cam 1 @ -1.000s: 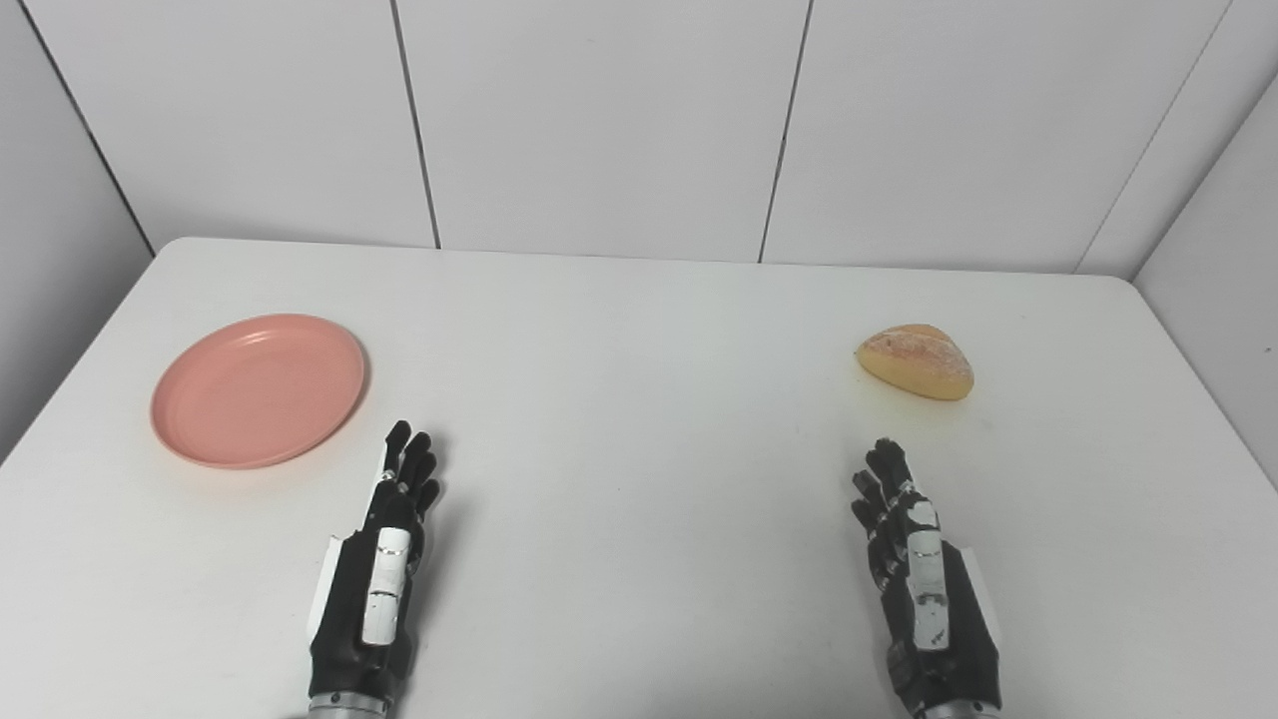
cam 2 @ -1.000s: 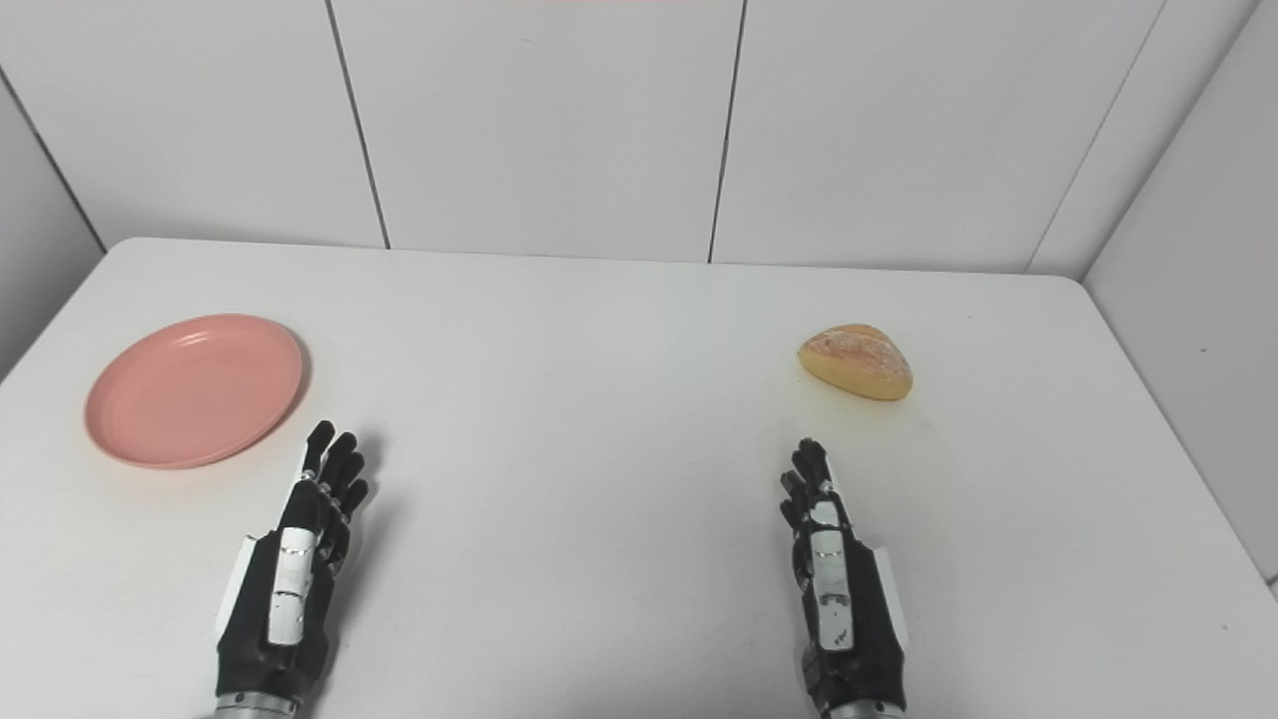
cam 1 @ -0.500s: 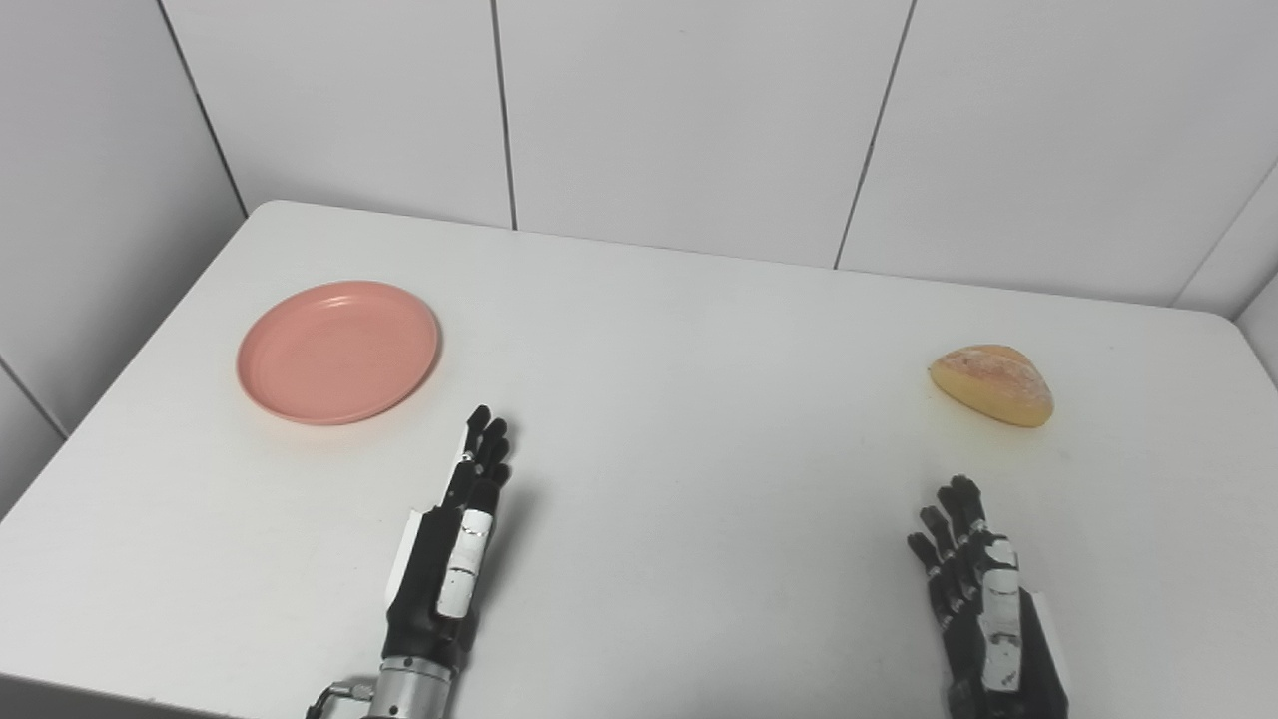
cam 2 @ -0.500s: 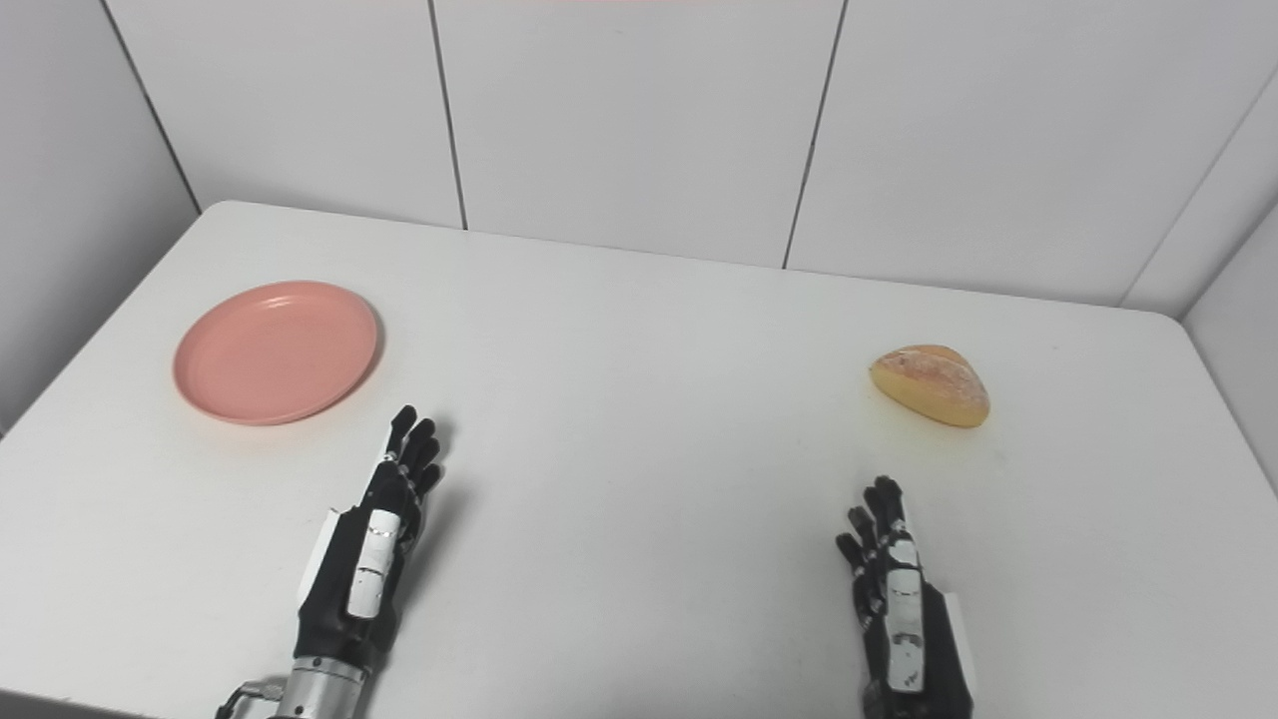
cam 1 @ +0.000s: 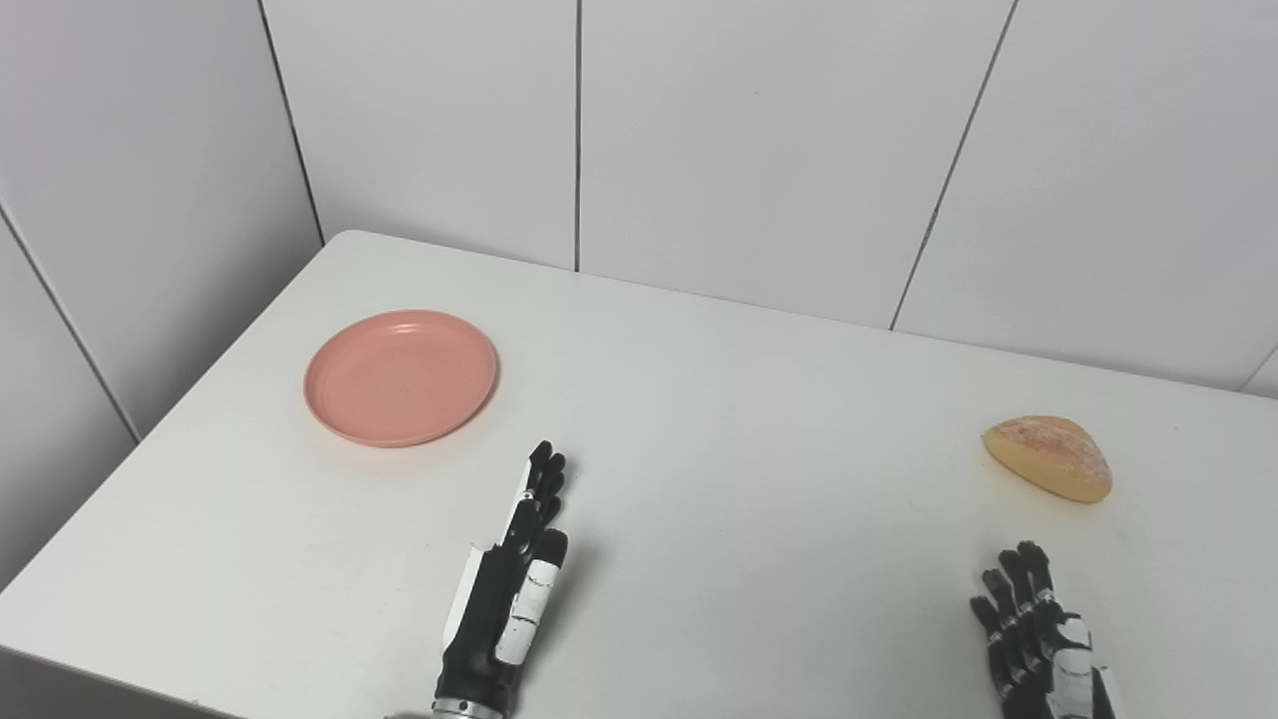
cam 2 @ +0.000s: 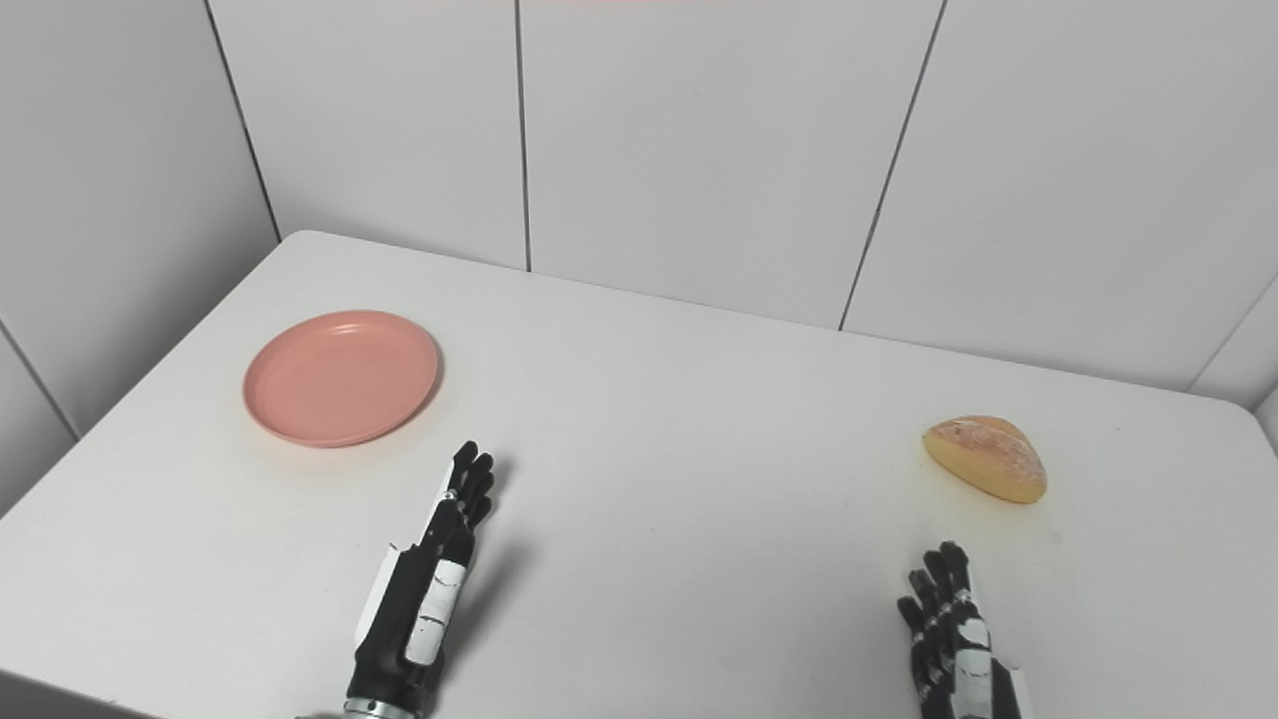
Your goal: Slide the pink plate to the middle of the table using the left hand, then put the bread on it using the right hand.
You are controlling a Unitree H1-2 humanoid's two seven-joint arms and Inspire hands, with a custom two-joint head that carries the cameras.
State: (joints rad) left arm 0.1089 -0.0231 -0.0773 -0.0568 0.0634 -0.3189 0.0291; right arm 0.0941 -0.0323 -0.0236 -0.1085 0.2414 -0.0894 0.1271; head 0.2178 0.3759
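Note:
A pink plate [cam 1: 400, 376] lies flat on the left part of the white table [cam 1: 719, 419], with nothing on it. A golden bread roll [cam 1: 1048, 457] rests on the table at the right. My left hand [cam 1: 511, 591] is near the front edge, below and right of the plate, open with fingers stretched forward and holding nothing. Low at the right, partly cut by the picture's bottom edge, my right hand [cam 1: 1033, 635] is open with fingers spread, a little in front of the bread and apart from it.
White panelled walls [cam 1: 699, 130] close in the table at the back and on the left. The table's left edge and back-left corner show. Bare tabletop lies between plate and bread.
The whole picture has shifted right and down, so the camera has turned left. Plate and bread lie where they were. Both hands stay open, and the left hand looks slightly raised on edge.

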